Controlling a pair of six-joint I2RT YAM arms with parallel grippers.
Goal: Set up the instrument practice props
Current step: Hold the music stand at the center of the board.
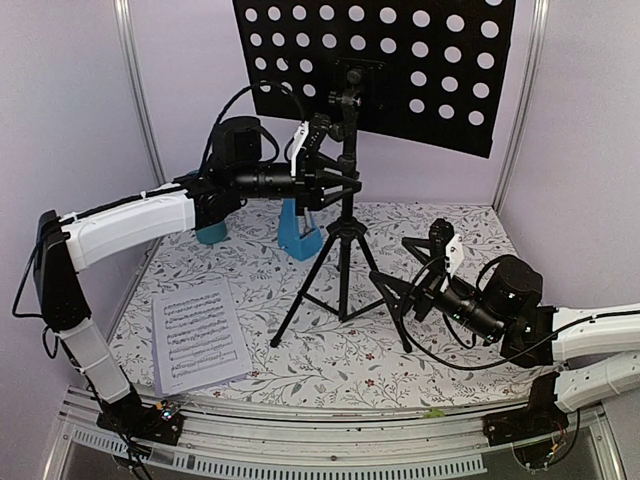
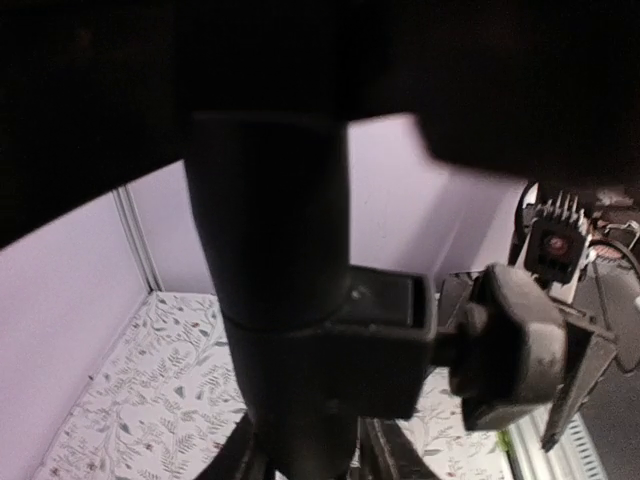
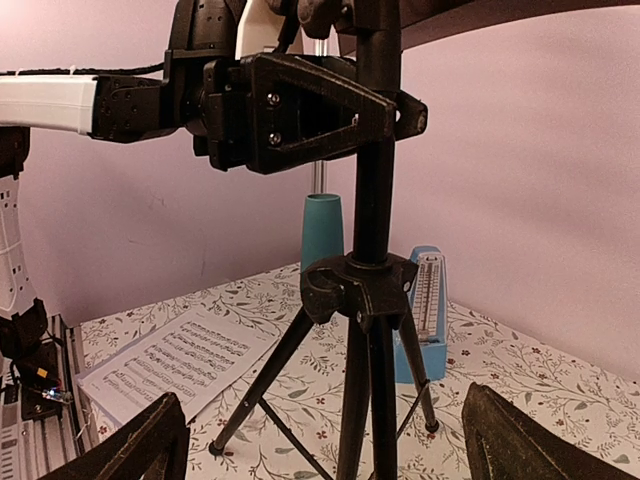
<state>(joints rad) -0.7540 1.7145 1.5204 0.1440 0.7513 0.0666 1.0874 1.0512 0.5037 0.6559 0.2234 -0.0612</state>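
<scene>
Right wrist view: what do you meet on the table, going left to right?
sheet-music page → teal cup → music stand's pole → blue metronome

Black tripod music stand with perforated metal tray (image 1: pixel 346 228): one
Printed sheet-music paper page (image 1: pixel 195 335): one
Small blue pyramid metronome (image 1: pixel 300 238): one
Tall teal tapered cup (image 3: pixel 322 232): one
White-and-black robot arms (image 1: pixel 130 225): two
</scene>
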